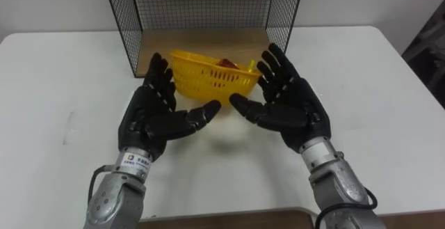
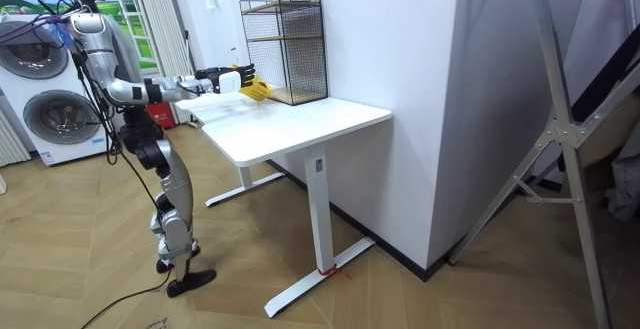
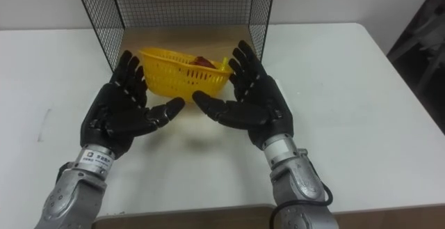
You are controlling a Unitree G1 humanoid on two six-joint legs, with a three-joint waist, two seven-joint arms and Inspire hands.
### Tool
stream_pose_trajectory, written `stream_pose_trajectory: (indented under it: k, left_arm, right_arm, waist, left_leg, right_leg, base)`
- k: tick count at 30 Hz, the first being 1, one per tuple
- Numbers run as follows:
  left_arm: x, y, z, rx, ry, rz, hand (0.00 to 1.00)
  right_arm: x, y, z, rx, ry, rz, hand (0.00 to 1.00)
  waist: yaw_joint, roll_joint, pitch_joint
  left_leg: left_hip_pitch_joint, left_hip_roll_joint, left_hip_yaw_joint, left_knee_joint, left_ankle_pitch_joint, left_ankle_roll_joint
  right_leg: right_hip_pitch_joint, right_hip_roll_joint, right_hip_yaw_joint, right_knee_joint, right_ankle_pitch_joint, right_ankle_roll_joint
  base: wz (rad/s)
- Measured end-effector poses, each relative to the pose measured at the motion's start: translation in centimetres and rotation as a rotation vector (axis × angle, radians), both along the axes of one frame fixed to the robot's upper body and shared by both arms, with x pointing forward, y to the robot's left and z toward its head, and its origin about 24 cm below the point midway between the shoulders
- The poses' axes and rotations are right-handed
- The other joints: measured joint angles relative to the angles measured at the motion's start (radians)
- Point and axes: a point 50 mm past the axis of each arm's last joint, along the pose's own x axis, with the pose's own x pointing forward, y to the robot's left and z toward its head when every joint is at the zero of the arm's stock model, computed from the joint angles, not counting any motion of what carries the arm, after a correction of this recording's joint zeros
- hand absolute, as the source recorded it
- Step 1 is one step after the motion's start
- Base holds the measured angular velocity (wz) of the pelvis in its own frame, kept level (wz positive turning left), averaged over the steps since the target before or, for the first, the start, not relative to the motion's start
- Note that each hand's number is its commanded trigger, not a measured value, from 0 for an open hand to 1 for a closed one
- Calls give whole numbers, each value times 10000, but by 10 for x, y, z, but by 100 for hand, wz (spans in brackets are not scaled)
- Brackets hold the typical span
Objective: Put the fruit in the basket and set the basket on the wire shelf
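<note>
the left robot hand (image 1: 154, 114) and the right robot hand (image 1: 292, 104) hover over the near middle of the white table (image 1: 375, 104), palms turned up and inward towards each other, thumbs almost meeting between them. both are spread wide with straight fingers and together hold the yellow basket. between their fingertips the yellow basket (image 1: 208, 76) is held tilted in the air at the open front of the wire shelf (image 1: 201, 6), its far side over the shelf's wooden bottom board and its near side out over the table. the left fingertips reach up beside the basket's left end and the right fingertips beside its right end. a reddish fruit (image 1: 225, 63) shows inside the basket, near its right end. the shelf stands at the table's far edge, against the wall. in the room view the robot stands upright at the table's end on the room view's left, both arms stretched out towards the shelf, with washing machines (image 2: 55, 119) behind it
</note>
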Motion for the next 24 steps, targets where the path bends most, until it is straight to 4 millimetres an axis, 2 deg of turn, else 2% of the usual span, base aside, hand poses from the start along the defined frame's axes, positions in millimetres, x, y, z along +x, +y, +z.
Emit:
stream_pose_trajectory:
  k: [8, 13, 15, 24]
  left_arm:
    - [-6, -1, -8, 44, 361, -58, 0]
    - [-7, -1, -10, 67, 471, -90, 0]
    - [-8, -1, -10, 65, 474, -97, 0]
    - [-8, -1, -11, 202, 561, -164, 0]
  right_arm:
    - [-2, -2, -3, -52, 144, -77, 0]
    - [-3, -3, -4, -79, 211, -124, 0]
    - [-4, -3, -4, -86, 233, -140, 0]
    - [-5, -5, -7, -132, 354, -247, 0]
  waist:
    - [42, 84, 14]
    - [62, 356, -8]
    - [56, 403, -26]
    - [53, 389, -25]
  left_leg:
    - [140, 0, 29, -79, 0, 0]
    - [107, -2, 37, -90, 0, 0]
    - [113, 4, 36, -89, 0, 0]
    - [176, 3, 47, -90, 1, 0]
  right_leg:
    - [94, 9, 42, -7, 0, 1]
    - [15, 10, 9, 11, 0, 1]
    - [20, 13, 0, 13, 0, 0]
    - [55, 13, 1, 15, 0, 0]
  base:
    - [-1]
    - [0]
    - [0]
    - [0]
